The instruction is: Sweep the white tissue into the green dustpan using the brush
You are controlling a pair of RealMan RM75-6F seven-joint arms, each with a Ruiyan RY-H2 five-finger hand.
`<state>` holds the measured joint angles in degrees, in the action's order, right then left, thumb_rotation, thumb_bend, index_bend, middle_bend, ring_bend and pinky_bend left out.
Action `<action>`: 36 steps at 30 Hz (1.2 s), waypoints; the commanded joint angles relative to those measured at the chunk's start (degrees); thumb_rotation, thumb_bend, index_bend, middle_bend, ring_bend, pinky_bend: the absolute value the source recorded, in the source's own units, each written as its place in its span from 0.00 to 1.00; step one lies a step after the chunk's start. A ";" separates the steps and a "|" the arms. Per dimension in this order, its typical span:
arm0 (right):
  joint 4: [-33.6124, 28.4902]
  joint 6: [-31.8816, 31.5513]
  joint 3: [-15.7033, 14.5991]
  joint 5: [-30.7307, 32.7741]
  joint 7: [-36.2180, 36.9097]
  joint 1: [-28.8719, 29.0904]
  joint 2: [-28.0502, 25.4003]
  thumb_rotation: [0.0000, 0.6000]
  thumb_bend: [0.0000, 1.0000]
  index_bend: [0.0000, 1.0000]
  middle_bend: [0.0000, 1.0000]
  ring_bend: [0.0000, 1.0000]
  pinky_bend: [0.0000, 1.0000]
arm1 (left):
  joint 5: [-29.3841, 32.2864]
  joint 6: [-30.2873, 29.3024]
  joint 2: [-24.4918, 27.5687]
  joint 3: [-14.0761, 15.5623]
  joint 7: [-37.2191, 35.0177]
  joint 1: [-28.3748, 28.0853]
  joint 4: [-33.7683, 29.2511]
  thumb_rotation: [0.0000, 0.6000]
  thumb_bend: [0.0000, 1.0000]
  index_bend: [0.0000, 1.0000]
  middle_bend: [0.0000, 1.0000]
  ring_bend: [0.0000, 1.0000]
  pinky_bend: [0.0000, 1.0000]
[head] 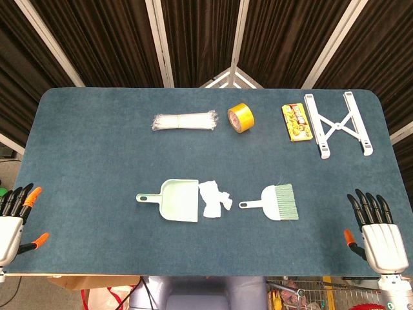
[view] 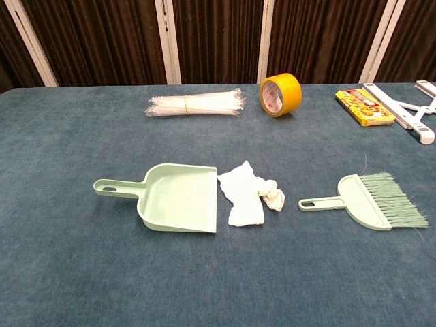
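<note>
The green dustpan [head: 175, 200] [view: 178, 197] lies on the blue table [head: 90, 142], handle pointing left, mouth facing right. A crumpled white tissue [head: 214, 198] [view: 246, 193] lies right at its mouth. To the right lies the green brush [head: 279, 202] [view: 371, 200], its handle toward the tissue and its bristles pointing right. My left hand [head: 14, 219] hovers at the table's front left corner, fingers spread and empty. At the front right corner my right hand [head: 375, 231] is likewise spread and empty. Neither hand shows in the chest view.
Along the far side lie a bundle of clear straws [head: 184, 121] [view: 195, 104], a yellow tape roll [head: 241, 117] [view: 281, 94], a yellow packet [head: 296, 122] [view: 364, 106] and a white folding stand [head: 337, 123] [view: 414, 109].
</note>
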<state>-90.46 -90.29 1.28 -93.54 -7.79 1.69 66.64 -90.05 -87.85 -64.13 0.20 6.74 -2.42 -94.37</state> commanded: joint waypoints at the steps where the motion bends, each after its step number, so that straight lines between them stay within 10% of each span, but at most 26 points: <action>1: 0.04 0.13 -0.06 0.05 -0.06 0.01 -0.01 1.00 0.39 0.00 0.00 0.00 0.00 | 0.07 0.02 0.02 -0.04 0.09 -0.01 -0.05 1.00 0.00 0.00 0.00 0.00 0.00; 21: -7.12 5.21 2.02 3.24 0.23 3.09 -2.05 1.00 0.39 0.00 0.00 0.01 0.01 | 0.93 0.54 0.28 0.06 0.11 0.16 -1.00 1.00 0.00 0.00 0.00 0.00 0.00; 26: -11.36 11.59 5.78 7.87 -0.81 7.90 -2.97 1.00 0.39 0.00 0.20 0.24 0.17 | 0.84 0.57 0.04 0.08 1.15 0.13 -1.02 1.00 0.00 0.00 0.00 0.00 0.00; 29: -14.00 16.00 8.20 11.24 -2.56 11.42 -2.86 1.00 0.39 0.01 0.45 0.51 0.48 | 1.11 0.51 -0.27 -0.09 2.19 0.14 -0.86 1.00 0.00 0.00 0.00 0.00 0.00; 36: -17.02 23.27 10.06 16.19 -9.98 17.47 -0.57 1.00 0.39 0.26 0.79 0.84 0.74 | 2.34 0.93 -0.89 -0.63 3.75 -0.02 -0.99 1.00 0.00 0.00 0.00 0.00 0.00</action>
<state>-106.36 -69.47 10.61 -79.14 -14.74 17.21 64.71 -87.86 -87.03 -64.93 -0.37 10.32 -2.40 -95.34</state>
